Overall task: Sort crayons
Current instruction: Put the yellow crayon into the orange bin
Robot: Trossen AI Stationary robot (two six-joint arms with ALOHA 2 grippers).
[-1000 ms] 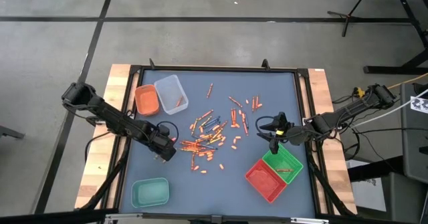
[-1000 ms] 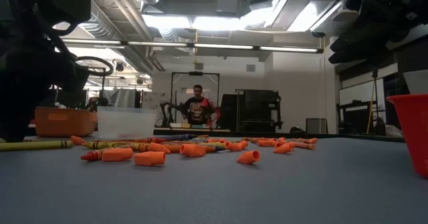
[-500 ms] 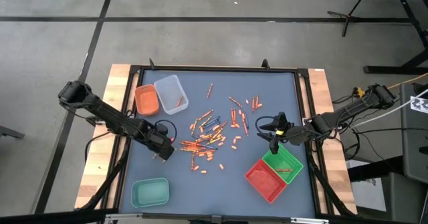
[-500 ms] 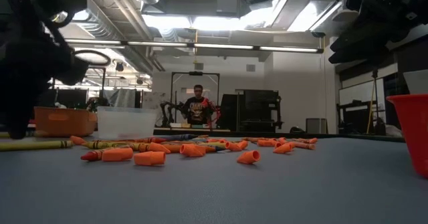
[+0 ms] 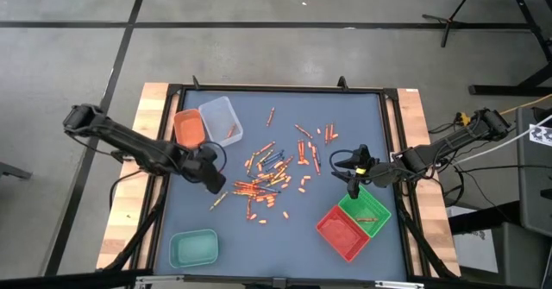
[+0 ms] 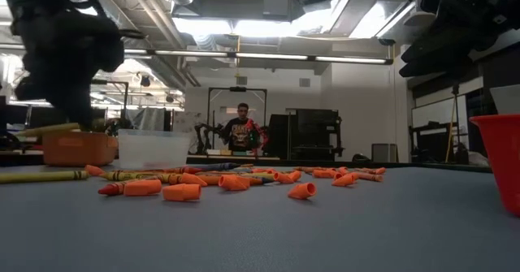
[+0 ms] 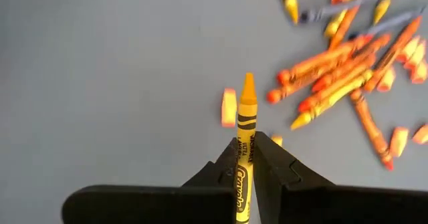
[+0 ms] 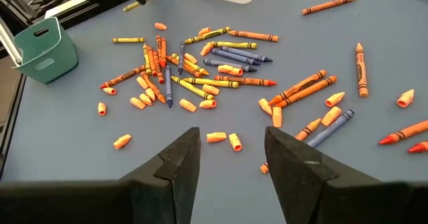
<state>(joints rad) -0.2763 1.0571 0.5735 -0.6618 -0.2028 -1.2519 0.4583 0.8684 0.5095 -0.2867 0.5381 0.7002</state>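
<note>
Many crayons (image 5: 269, 175), mostly orange, lie loose on the blue-grey mat at mid-table; they also show in the right wrist view (image 8: 200, 70). My left gripper (image 5: 210, 179), left of the pile, is shut on a yellow crayon (image 7: 245, 127), raised above the mat (image 6: 49, 129). Another yellow crayon (image 5: 217, 201) lies flat on the mat just nearer. My right gripper (image 5: 352, 182) hangs open and empty (image 8: 232, 136) right of the pile, by the green tray (image 5: 373, 211). My left gripper pinches the yellow crayon's paper-wrapped body (image 7: 244, 158) between its two fingers, coming from above. The crayon's pointed end (image 7: 248, 83) sticks out past the fingertips. The crayon is lifted clear of the mat and lies about level under the gripper.
An orange tray (image 5: 189, 130) and a clear tray (image 5: 221, 119) stand at the far left, a teal tray (image 5: 193, 248) at the near left, and a red tray (image 5: 341, 234) beside the green one at the near right. A person stands in the room far behind the table (image 6: 241, 130).
My left gripper has risen from the mat and gone toward the far-left trays, carrying a yellow crayon up clear of the mat. The other yellow crayon stays lying where the gripper was.
</note>
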